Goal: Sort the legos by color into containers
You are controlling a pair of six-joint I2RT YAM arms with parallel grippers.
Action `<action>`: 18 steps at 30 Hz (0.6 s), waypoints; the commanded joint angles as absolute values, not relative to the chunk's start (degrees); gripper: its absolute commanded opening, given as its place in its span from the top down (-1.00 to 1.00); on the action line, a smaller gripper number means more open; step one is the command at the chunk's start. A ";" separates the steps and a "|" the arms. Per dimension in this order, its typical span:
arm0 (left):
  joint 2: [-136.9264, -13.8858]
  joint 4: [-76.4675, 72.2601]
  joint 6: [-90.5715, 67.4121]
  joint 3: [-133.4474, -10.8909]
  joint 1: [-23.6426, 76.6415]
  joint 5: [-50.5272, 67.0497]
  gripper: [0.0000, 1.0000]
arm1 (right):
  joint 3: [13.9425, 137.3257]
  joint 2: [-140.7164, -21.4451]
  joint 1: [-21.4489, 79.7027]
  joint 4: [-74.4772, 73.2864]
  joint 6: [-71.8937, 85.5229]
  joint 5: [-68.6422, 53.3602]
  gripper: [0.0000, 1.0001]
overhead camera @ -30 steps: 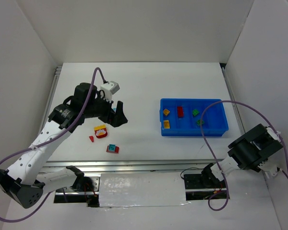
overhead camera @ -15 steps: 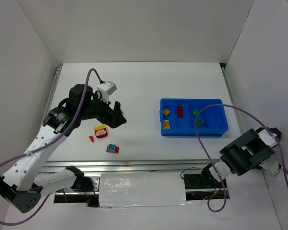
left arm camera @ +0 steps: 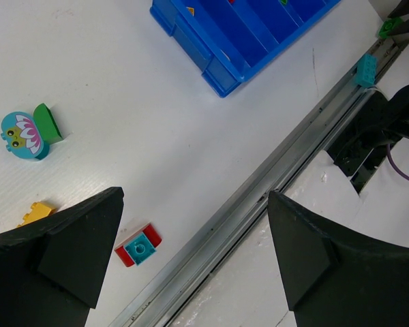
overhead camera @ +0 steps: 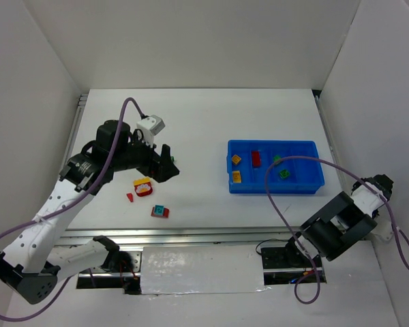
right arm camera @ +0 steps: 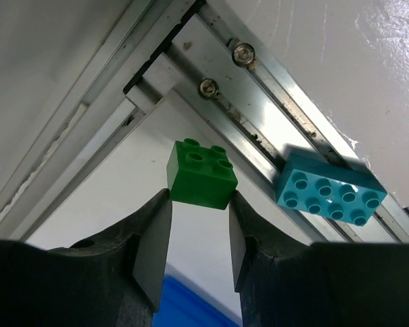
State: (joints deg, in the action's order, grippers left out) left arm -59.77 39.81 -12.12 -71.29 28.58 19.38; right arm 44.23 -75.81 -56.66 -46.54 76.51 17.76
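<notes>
- Overhead: blue tray [overhead camera: 307,185] holds five legos [overhead camera: 256,159] (two yellow, one red, two green), with three loose legos [overhead camera: 143,187] way off to its left.
- Left wrist: left gripper [left arm camera: 196,204] spread wide, empty, over a teal-red lego [left arm camera: 139,246].
- Right wrist: right gripper [right arm camera: 199,197] pinching one green lego [right arm camera: 201,172].

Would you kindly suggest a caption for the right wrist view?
Right pincer gripping a green brick beside a teal brick lying on the metal rail.

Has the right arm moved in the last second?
Yes. In the top view the right arm swung left and toward the near edge: from out right of the tray to just below its right corner.
</notes>
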 commanded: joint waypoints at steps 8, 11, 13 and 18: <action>-57.48 38.23 -11.51 -73.12 28.21 20.48 -0.99 | 47.54 -69.96 -51.60 -48.07 75.06 14.15 1.00; -57.22 37.97 -11.69 -72.95 28.30 21.18 -0.99 | 50.44 -69.61 -48.70 -49.91 75.32 13.36 1.00; -57.22 37.88 -11.78 -72.86 28.21 21.71 -0.99 | 51.85 -69.61 -47.90 -50.45 75.24 12.66 1.00; -56.87 37.88 -11.95 -72.95 28.30 20.92 -0.99 | 55.80 -67.85 -44.04 -52.29 75.76 11.26 1.00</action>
State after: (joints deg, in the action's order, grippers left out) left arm -58.24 39.81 -12.16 -71.31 28.53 20.21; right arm 51.55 -69.97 -45.98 -49.56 75.50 12.34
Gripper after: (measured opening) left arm 0.994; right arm 0.431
